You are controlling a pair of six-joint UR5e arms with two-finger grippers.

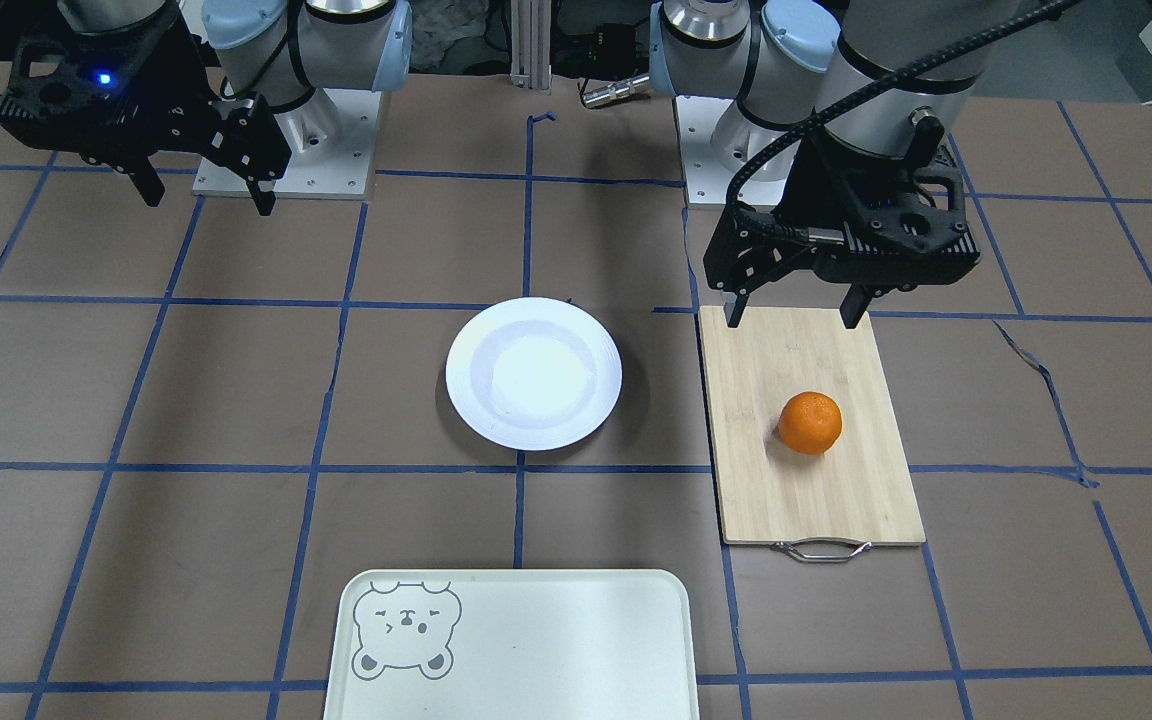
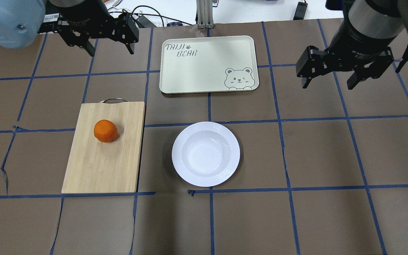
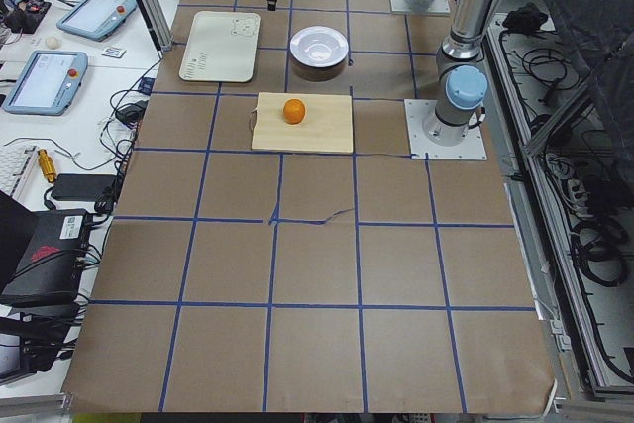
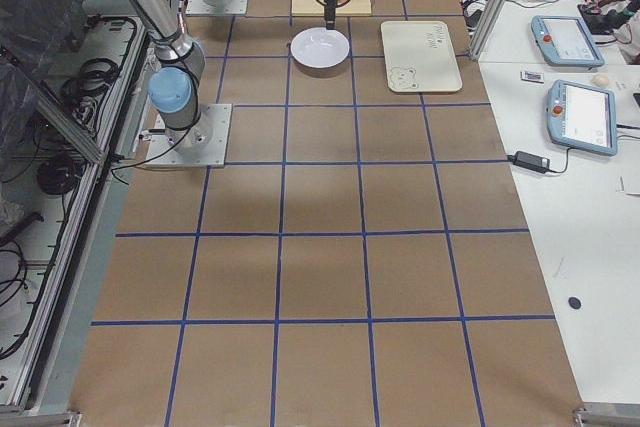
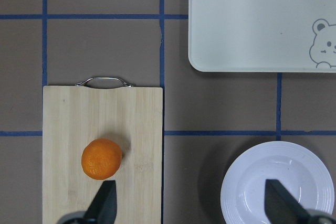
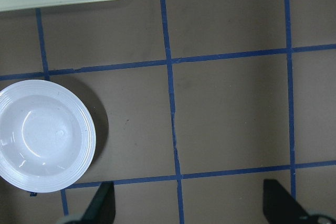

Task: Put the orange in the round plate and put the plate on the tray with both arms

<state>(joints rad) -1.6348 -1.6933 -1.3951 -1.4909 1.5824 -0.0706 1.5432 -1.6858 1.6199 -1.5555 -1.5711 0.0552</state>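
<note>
The orange [image 1: 810,422] lies on a bamboo cutting board [image 1: 806,490], also seen as the orange [image 5: 101,159] in the left wrist view. My left gripper [image 1: 792,318] hangs open high above the board's plate-side edge, nothing between its fingers [image 5: 105,203]. The round white plate [image 2: 205,153] sits empty at the table's middle. Beyond it rests the pale tray [image 2: 207,63], empty, with a bear outline. On the other side my right gripper [image 2: 328,85] hovers open above bare table, well clear of the plate [image 6: 44,135].
The cutting board [image 2: 101,166] has a metal handle [image 2: 112,100] at its far end, near the tray's corner. Brown paper with blue tape lines covers the table. Benches with tablets and cables stand past the tray in the side views.
</note>
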